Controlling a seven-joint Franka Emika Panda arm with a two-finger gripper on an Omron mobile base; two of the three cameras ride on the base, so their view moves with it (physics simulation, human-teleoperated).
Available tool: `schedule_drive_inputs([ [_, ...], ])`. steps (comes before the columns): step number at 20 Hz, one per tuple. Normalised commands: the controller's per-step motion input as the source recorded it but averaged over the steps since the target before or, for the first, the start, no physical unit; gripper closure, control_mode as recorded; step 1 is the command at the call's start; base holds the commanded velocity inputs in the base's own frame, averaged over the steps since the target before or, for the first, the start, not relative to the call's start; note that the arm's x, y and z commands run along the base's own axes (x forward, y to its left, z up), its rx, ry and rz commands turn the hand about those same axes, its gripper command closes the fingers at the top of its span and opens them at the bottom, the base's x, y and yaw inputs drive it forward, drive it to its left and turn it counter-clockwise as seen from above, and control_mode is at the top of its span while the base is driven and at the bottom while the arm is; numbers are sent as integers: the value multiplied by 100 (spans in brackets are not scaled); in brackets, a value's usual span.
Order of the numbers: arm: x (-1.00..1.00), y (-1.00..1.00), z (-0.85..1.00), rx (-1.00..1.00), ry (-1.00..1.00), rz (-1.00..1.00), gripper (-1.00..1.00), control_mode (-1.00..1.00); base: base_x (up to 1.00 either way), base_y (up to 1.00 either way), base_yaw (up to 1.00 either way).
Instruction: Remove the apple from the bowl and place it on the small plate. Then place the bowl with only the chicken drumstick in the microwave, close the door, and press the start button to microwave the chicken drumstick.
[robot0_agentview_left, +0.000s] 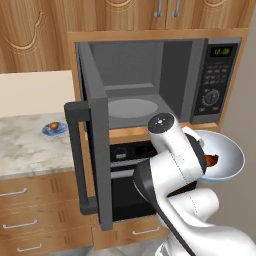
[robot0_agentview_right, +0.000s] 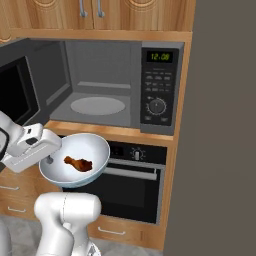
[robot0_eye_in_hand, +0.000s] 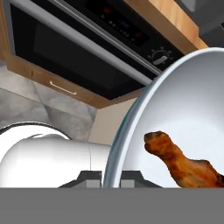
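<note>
Bowl held in front of the open microwave

The claw (robot0_agentview_right: 50, 159) is clamped on the rim of the bowl (robot0_agentview_right: 95, 147) at lower left, chicken drumstick (robot0_agentview_right: 78, 163) inside; microwave (robot0_agentview_right: 161, 85) above, door (robot0_agentview_left: 97, 150) swung open; apple (robot0_agentview_left: 52, 125) on small plate (robot0_agentview_left: 56, 131), counter (robot0_agentview_left: 25, 150) far left.

The wide shallow bowl (robot0_agentview_right: 95, 150) is pale grey-white; the lumpy drumstick (robot0_agentview_right: 78, 163) orange-brown; the small saucer (robot0_agentview_left: 54, 129) blue; the microwave (robot0_agentview_left: 220, 80) dark grey with green digits.
</note>
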Motion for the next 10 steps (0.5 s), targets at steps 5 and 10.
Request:
schedule_drive_inputs([
  [5,0,0,0,0,0,0,100,100,15,0,0],
  [10,5,-3,0,0,2,0,100,-100,6,0,0],
])
